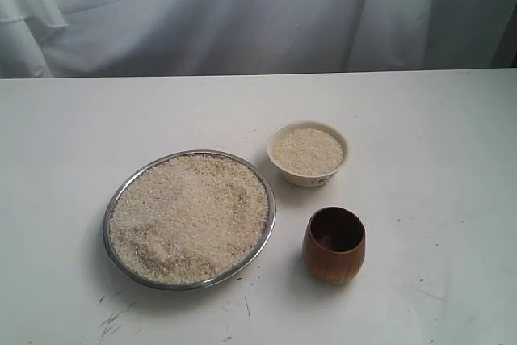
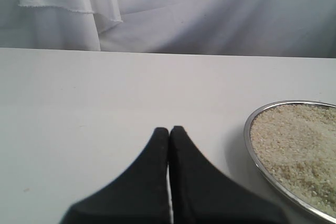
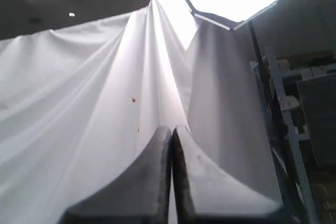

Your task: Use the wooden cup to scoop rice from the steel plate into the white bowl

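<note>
The steel plate [image 1: 266, 224] lies on the table, heaped with rice [image 1: 190, 216]. Behind it to the right stands the white bowl [image 1: 308, 175], also filled with rice [image 1: 308, 151]. The wooden cup [image 1: 334, 256] stands upright in front of the bowl, its dark inside showing. Neither arm shows in the exterior view. In the left wrist view my left gripper [image 2: 169, 129] is shut with nothing in it, held well above the table. In the right wrist view my right gripper [image 3: 172, 129] is shut and empty, pointing up at a white curtain.
A white table [image 1: 436, 135] carries everything, with a white curtain [image 1: 242, 14] hanging behind it. Metal shelving [image 3: 294, 108] shows at the side in the right wrist view. Dark scuff marks [image 1: 113, 317] mark the table's front edge.
</note>
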Motion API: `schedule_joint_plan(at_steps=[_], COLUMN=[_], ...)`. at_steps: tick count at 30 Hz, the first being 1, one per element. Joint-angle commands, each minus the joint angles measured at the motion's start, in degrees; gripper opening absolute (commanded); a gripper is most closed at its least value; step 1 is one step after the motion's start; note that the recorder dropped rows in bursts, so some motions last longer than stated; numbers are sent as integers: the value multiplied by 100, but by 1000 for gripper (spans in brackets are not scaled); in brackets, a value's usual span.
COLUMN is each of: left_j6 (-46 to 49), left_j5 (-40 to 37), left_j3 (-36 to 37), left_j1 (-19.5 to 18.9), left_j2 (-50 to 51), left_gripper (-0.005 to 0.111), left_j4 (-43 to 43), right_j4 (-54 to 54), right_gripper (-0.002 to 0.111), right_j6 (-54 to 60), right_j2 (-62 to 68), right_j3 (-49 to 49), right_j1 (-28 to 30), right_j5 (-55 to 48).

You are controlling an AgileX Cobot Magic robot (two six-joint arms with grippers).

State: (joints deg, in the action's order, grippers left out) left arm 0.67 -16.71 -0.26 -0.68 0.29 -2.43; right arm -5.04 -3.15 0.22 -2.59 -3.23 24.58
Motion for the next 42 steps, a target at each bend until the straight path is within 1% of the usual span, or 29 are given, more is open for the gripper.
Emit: schedule_joint_plan(at_steps=[1, 5, 10, 15, 19, 23, 30, 36, 40, 42], left_j6=[-18, -18, -18, -18, -18, -18, -18, -18, -18, -18], left_j5=[36, 36, 36, 36, 36, 36, 36, 36, 36, 36], left_j3=[26, 26, 26, 26, 26, 26, 26, 26, 26, 26], left_j1=[9, 9, 9, 9, 9, 9, 9, 9, 9, 9], left_j2=[-29, -29, -29, -29, -29, -29, -29, -29, -29, -29], left_gripper=[0, 0, 0, 0, 0, 0, 0, 0, 0, 0], left_j4=[-4, -4, -4, -4, -4, -4, -4, -4, -4, -4], right_j4=[-39, -39, 75, 885, 1594, 1961, 2015, 2720, 3064, 3198], right_gripper=[0, 0, 0, 0, 0, 0, 0, 0, 0, 0], right_j6=[1, 1, -215, -757, -1136, -1136, -1179, -1167, -1158, -974], right_j2=[97, 569, 1437, 2437, 3171, 4002, 5292, 6182, 6668, 6903], right_j3=[-585, -1124, -1690, -2073, -2194, -2191, -2191, -1925, -1685, -1564], right_j1=[48, 48, 48, 48, 22, -143, -557, -780, -910, -920], right_j5=[194, 278, 660, 1242, 1688, 1854, 1738, 1762, 1972, 2062])
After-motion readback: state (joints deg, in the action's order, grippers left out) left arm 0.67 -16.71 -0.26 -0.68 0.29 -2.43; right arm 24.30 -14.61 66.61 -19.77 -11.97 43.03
